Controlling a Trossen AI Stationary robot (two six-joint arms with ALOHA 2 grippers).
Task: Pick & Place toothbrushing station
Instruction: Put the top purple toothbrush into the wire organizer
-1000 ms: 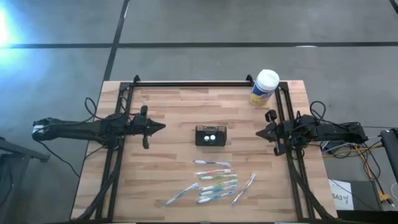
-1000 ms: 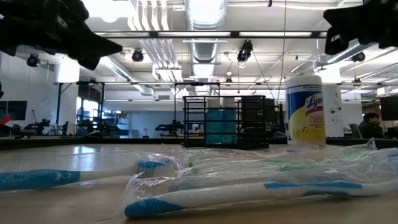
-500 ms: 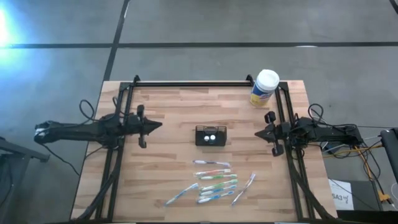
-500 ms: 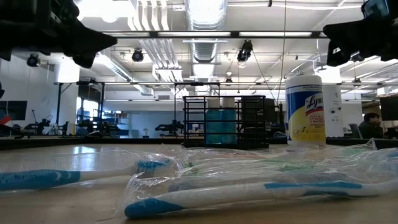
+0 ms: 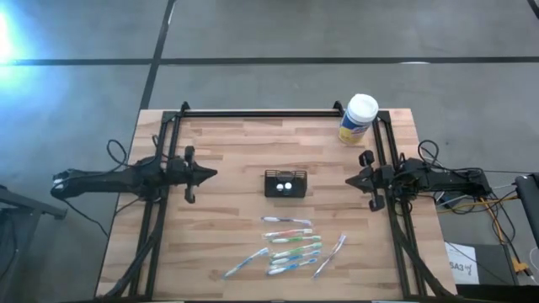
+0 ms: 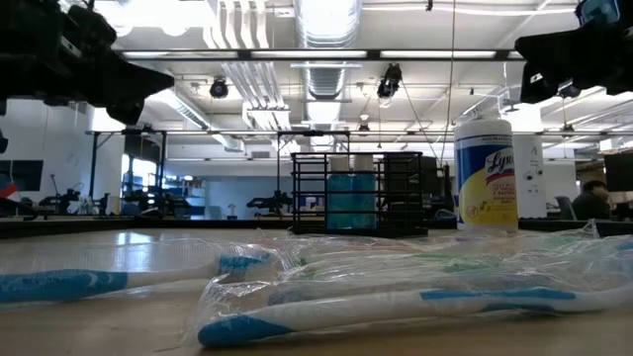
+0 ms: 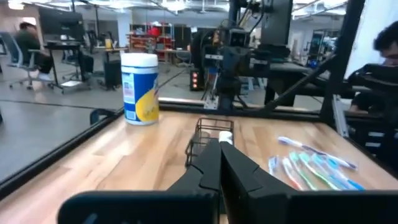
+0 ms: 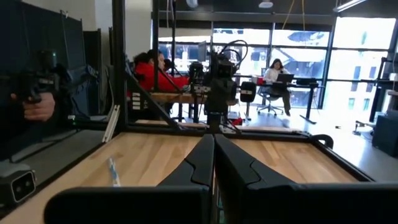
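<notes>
The toothbrushing station [image 5: 286, 183], a small black mesh caddy with two white-capped tubes inside, stands upright on its base at the middle of the wooden table; it also shows in the low view [image 6: 358, 193] and the left wrist view [image 7: 210, 138]. My left gripper [image 5: 214, 174] is shut and empty at the table's left side, pointing level toward the caddy, well short of it. My right gripper [image 5: 349, 180] is shut and empty at the right side, pointing level toward the table's middle. Their closed fingers show in each wrist view [image 7: 219, 149] [image 8: 213, 144].
Several wrapped toothbrushes [image 5: 290, 246] lie on the table nearer the front edge, below the caddy. A yellow wipes canister with a white lid [image 5: 357, 119] stands at the far right corner. Black frame rails [image 5: 278, 113] run along the table's far, left and right sides.
My left gripper has drawn back toward the table's left edge, away from the caddy, and sunk a little, staying shut. The caddy and toothbrushes have not moved.
</notes>
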